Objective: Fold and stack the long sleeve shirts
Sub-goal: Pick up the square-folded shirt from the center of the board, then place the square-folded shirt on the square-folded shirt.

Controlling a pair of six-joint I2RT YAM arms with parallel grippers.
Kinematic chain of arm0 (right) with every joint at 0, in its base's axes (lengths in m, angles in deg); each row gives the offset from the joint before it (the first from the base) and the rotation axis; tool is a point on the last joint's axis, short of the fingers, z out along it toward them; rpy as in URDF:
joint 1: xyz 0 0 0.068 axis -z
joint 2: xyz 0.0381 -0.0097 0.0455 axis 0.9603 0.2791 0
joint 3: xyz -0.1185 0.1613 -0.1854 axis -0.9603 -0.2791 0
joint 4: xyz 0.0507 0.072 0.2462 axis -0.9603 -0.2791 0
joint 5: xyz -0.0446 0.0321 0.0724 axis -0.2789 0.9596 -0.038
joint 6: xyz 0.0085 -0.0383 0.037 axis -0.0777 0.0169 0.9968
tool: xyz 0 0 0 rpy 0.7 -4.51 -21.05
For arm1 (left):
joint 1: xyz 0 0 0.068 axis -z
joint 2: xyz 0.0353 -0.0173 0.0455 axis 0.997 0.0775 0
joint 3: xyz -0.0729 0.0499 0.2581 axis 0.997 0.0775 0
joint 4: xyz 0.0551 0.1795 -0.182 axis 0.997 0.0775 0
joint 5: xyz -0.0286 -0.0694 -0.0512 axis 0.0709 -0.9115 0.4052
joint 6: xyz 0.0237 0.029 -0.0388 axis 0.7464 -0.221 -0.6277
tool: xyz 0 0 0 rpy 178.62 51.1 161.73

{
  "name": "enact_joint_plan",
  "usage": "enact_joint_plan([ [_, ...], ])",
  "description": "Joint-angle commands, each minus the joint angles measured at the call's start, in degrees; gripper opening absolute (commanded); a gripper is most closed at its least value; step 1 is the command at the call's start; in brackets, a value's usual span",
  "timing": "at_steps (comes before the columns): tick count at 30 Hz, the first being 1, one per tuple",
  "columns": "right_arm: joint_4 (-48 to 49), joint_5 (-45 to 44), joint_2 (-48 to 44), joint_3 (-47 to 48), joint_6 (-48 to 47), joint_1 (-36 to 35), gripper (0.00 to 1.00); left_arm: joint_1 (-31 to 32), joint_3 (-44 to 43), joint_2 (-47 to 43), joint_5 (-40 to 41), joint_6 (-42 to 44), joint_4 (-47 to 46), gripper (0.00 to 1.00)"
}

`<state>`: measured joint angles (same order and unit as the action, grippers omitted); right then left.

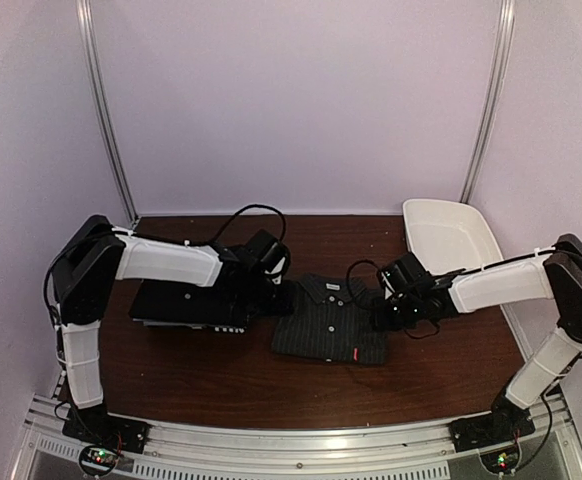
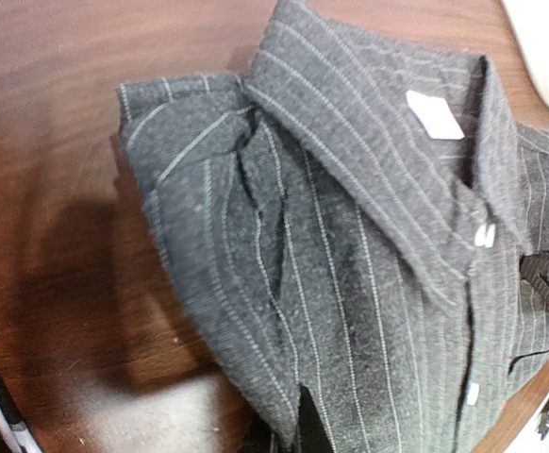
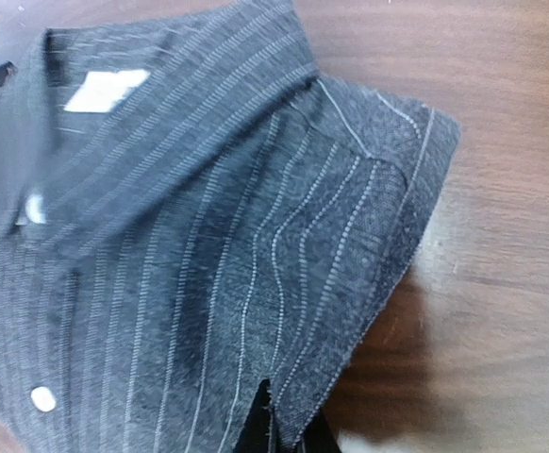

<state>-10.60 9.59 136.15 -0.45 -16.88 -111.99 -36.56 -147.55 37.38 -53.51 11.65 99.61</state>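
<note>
Now the left jaws and right jaws each pinch shut on opposite side edges of the folded pinstriped shirt, lying mid-counter. That two-sided hold probably lets it lift flat toward the dark folded shirt at left.

Robot lab booth: blank pale walls, aluminium rails, wooden table.

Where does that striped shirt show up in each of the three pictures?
Top external: the pinstriped shirt lies folded, just right of centre, in the lower half.
Left wrist: the shirt fills the centre and right.
Right wrist: the shirt fills the left and centre.
Shared landmark: its white collar label.
</note>
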Motion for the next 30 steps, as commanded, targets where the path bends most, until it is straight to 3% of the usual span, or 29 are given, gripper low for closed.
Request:
enact_joint_plan([
  [1,-2.2,-0.6,-6.0,2.6,1.0,-0.4,0.0,0.5,-3.6,-4.6,-0.9,1.9,0.2,0.0],
  [11,-6.1,2.0,-10.8,10.4,2.4,-1.9,0.0,0.3,-6.9,-11.2,1.9,3.7,5.6,0.0],
  [16,-6.9,2.4,-8.8,16.0,3.8,-4.9,0.0,-1.6,-4.2,-17.1,3.9,4.3,8.2,0.0],
  [22,-5.2,1.4,-2.2,25.5,6.2,-10.5,0.0,-7.2,0.8,-26.3,4.6,5.8,11.7,0.0],
  [30,-2.7,1.0,11.8,42.4,9.0,-15.9,0.0,-19.2,4.9,-35.3,1.8,11.1,17.3,0.0],
])
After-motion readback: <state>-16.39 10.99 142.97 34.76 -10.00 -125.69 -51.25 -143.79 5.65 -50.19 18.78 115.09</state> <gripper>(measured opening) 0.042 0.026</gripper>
